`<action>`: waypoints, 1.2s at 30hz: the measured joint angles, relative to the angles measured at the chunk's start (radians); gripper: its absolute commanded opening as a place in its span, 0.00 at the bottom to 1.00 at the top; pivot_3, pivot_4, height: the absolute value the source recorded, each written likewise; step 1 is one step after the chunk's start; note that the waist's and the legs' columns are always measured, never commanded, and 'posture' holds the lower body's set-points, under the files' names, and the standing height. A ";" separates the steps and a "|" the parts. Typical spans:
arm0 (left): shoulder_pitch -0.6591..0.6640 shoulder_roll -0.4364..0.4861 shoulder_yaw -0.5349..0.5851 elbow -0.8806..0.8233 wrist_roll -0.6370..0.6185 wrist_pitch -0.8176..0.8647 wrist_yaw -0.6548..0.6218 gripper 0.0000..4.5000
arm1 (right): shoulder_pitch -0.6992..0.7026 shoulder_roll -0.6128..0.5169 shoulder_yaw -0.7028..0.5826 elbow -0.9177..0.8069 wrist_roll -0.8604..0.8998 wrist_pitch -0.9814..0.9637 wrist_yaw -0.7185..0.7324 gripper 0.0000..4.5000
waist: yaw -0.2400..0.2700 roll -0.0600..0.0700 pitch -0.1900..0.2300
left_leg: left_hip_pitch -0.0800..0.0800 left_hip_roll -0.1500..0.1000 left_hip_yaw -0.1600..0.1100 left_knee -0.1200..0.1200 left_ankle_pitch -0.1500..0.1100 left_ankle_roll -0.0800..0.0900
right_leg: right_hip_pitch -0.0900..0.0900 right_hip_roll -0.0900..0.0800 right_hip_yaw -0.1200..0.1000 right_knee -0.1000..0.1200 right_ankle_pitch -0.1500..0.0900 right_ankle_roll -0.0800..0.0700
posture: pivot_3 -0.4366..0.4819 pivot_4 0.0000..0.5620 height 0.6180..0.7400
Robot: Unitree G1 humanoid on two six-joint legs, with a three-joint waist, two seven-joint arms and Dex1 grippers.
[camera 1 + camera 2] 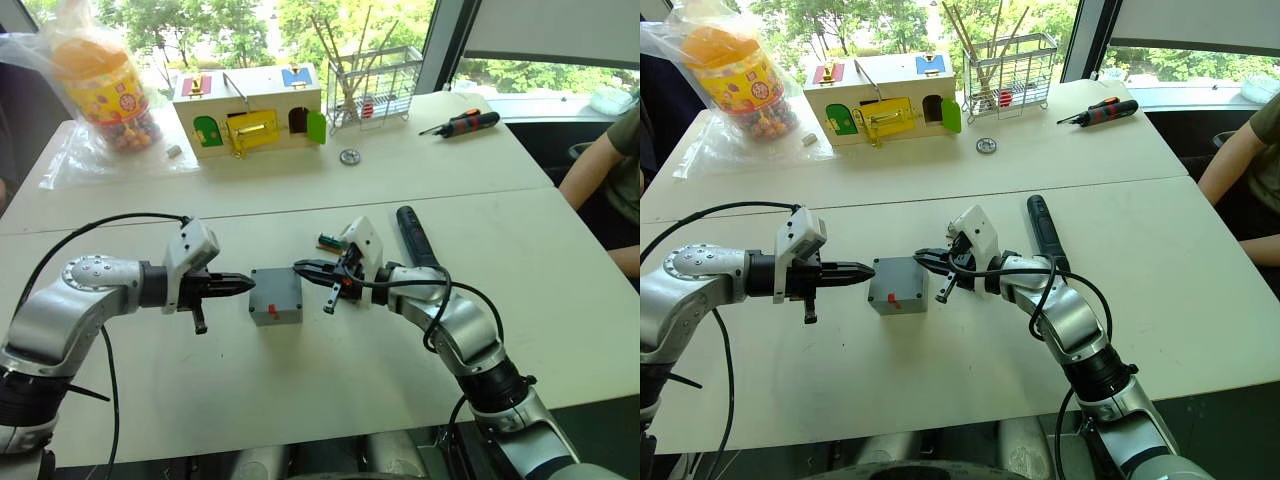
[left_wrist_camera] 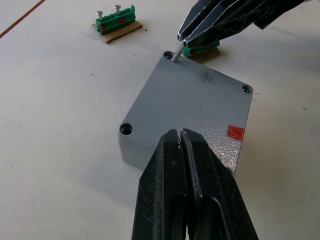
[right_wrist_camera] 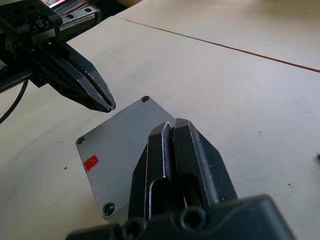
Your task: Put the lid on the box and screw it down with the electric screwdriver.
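On table centre: lid (image 1: 275, 290) seated on box (image 1: 277, 313).
Left gripper (image 1: 248, 284): pressed together, left of lid.
Right gripper (image 1: 303, 268): pinching a screw (image 2: 176, 55) at lid's corner.
Electric screwdriver (image 1: 415, 236): right, lying flat.

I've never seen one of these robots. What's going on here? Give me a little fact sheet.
lid: on the box, red mark showing
left gripper: shut, tip at the box's left edge
right gripper: shut on a small screw, held at a corner hole of the lid
electric screwdriver: lying on the table behind the right arm
manual screwdriver: far right of the table
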 measured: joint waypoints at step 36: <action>0.003 -0.021 -0.017 0.029 0.045 -0.053 0.005 0.00 | 0.023 0.002 -0.048 -0.062 0.027 0.065 -0.010 0.01 | 0.001 0.000 0.000 | 0.000 0.000 0.000 0.000 0.000 0.000 | 0.000 0.000 0.000 0.000 0.000 0.000 | 0.48 0.27 1.00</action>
